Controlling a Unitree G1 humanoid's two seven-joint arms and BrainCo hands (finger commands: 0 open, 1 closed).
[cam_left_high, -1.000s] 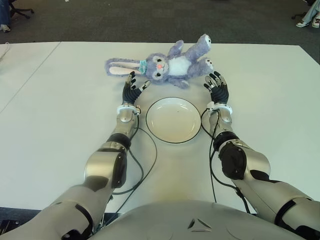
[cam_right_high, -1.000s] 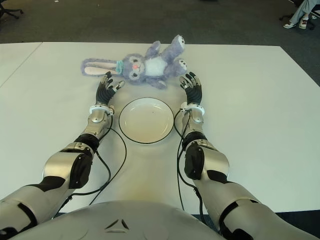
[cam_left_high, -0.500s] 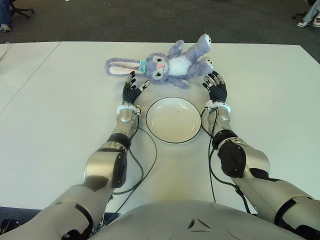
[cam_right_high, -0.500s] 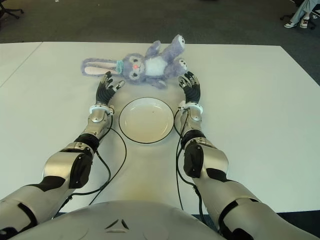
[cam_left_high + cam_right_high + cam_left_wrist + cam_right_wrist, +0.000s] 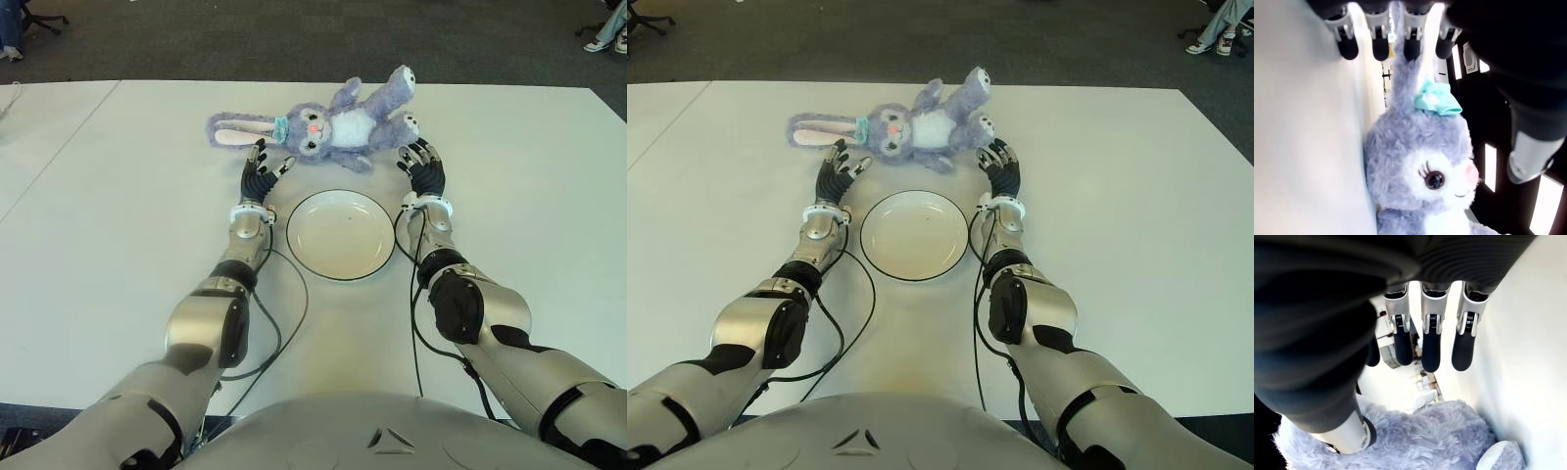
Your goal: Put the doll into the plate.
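A purple plush rabbit doll (image 5: 328, 125) with long ears and a teal bow lies on its back on the white table (image 5: 118, 245), just beyond the white plate (image 5: 340, 234). My left hand (image 5: 261, 168) is open, fingers stretched toward the doll's head and just short of it. On the other side, my right hand (image 5: 420, 167) is open too, its fingertips close under the doll's foot (image 5: 408, 125). The left wrist view shows the doll's face (image 5: 1425, 166) close ahead; in the right wrist view the purple fur (image 5: 1425, 440) sits just below the spread fingers (image 5: 1430, 340). Neither hand holds anything.
The plate sits between my two forearms. A seam (image 5: 69, 142) divides the table from a neighbouring one on the left. Dark carpet lies beyond the far edge, with someone's feet (image 5: 607, 41) at the top right corner.
My right hand has barely moved. The left hand and the doll stay where they were.
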